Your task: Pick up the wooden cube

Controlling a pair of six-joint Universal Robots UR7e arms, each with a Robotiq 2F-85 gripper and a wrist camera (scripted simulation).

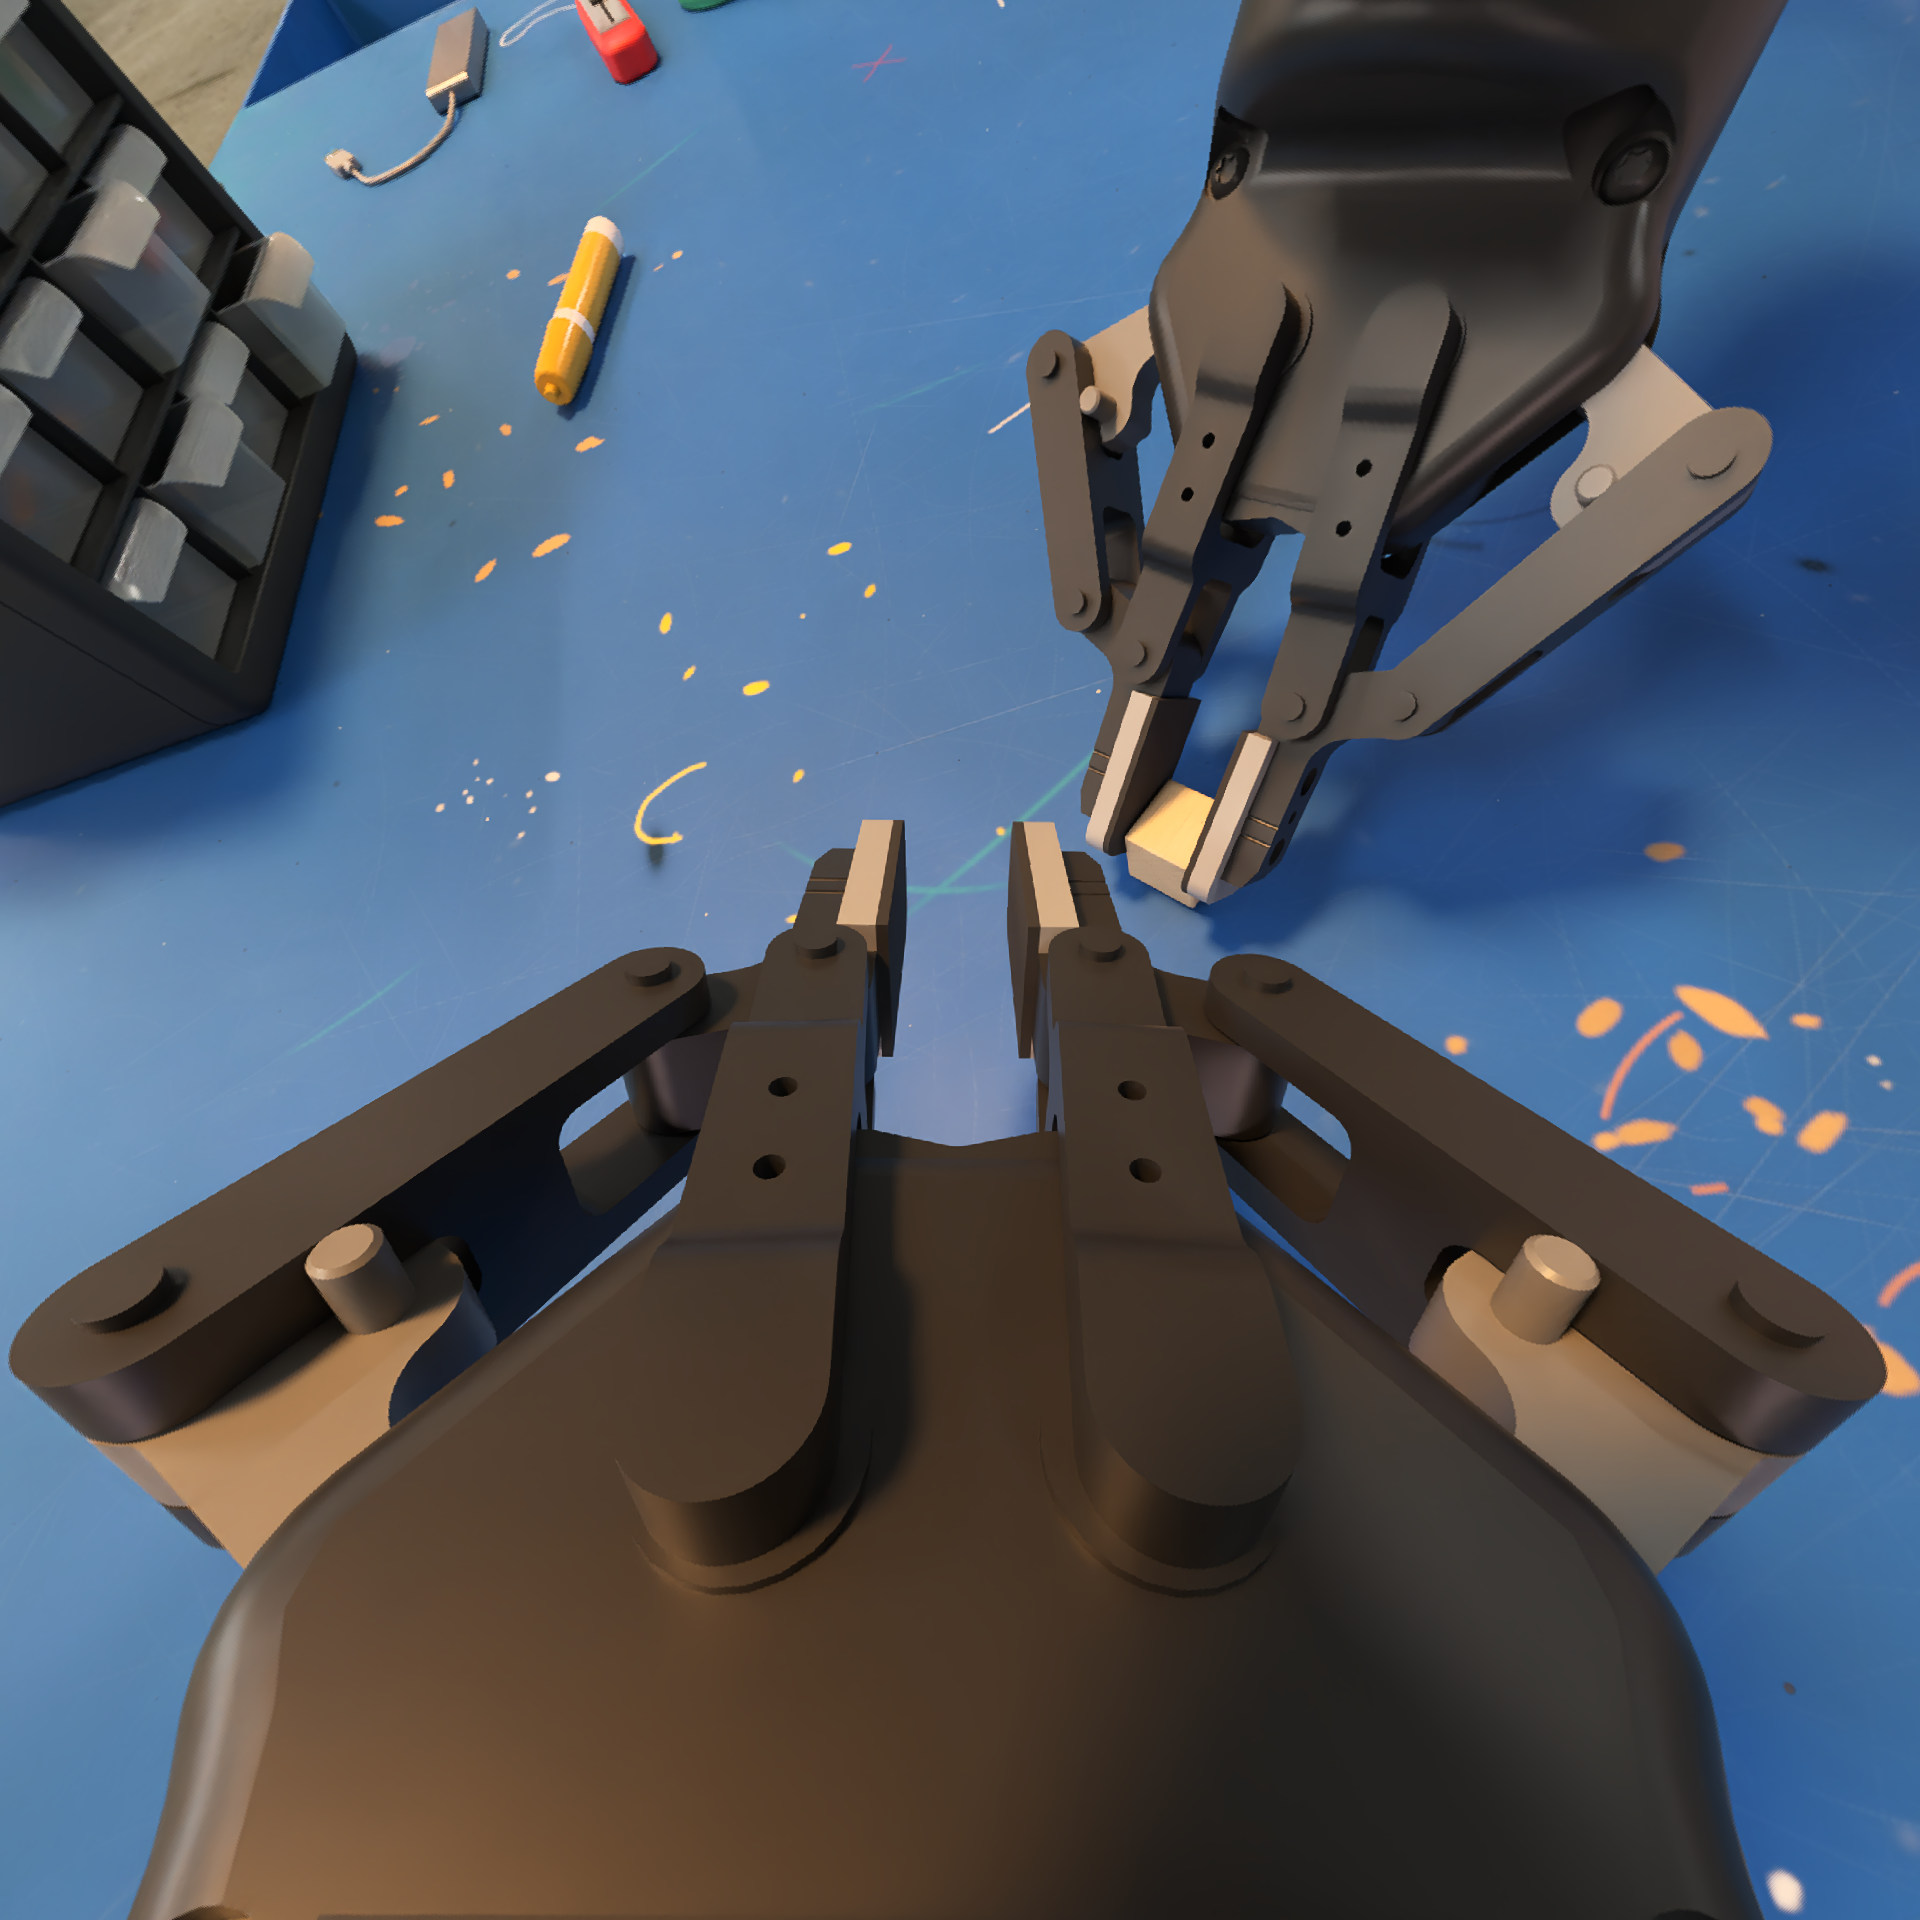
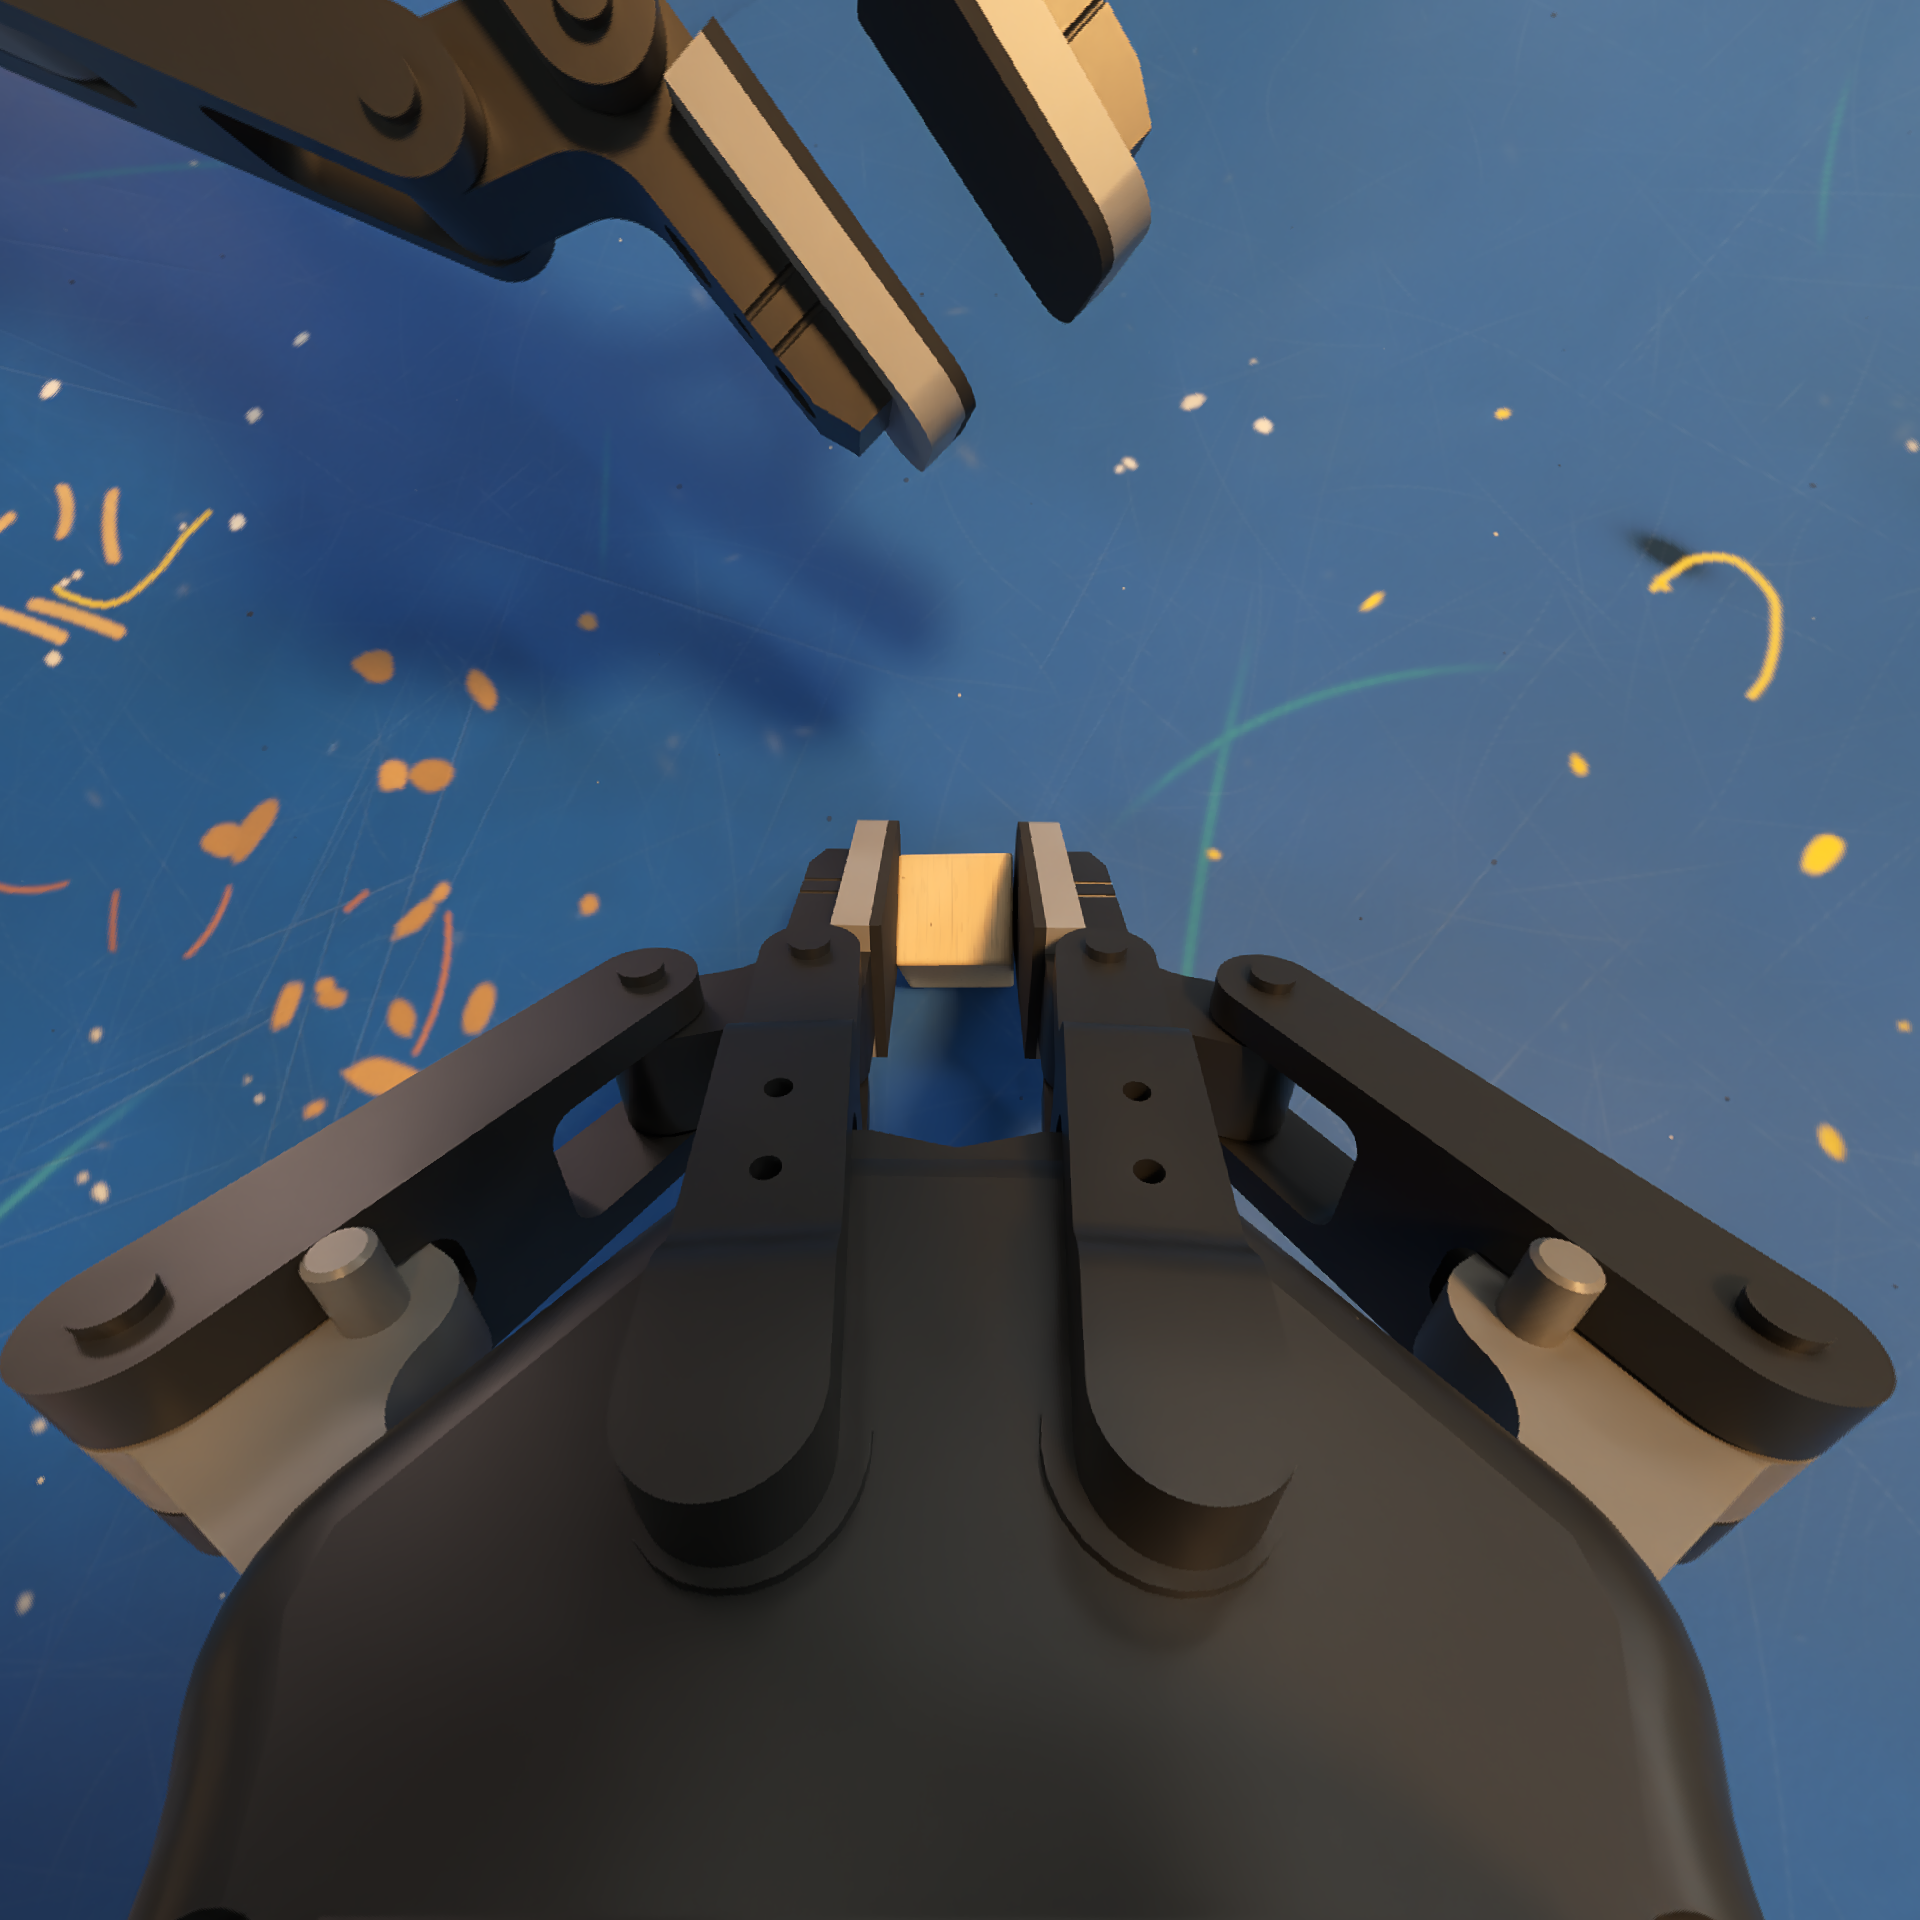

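The wooden cube (image 2: pixel 953 909) is a small pale block held between the pads of my right gripper (image 2: pixel 956 844), which is shut on it, low over the blue table (image 2: pixel 1351 520). In the left wrist view the cube (image 1: pixel 1164 831) shows between the right gripper's (image 1: pixel 1169 864) pads, just right of and beyond my left gripper (image 1: pixel 956 831). The left gripper's jaws stand a little apart with nothing between them. It also shows at the top of the right wrist view (image 2: pixel 997 369).
A black drawer cabinet (image 1: pixel 156 416) stands at the left. A yellow marker (image 1: pixel 578 312), a grey adapter with a cable (image 1: pixel 457 62) and a red object (image 1: pixel 621 42) lie farther back. Paint flecks mark the blue table (image 1: pixel 831 416).
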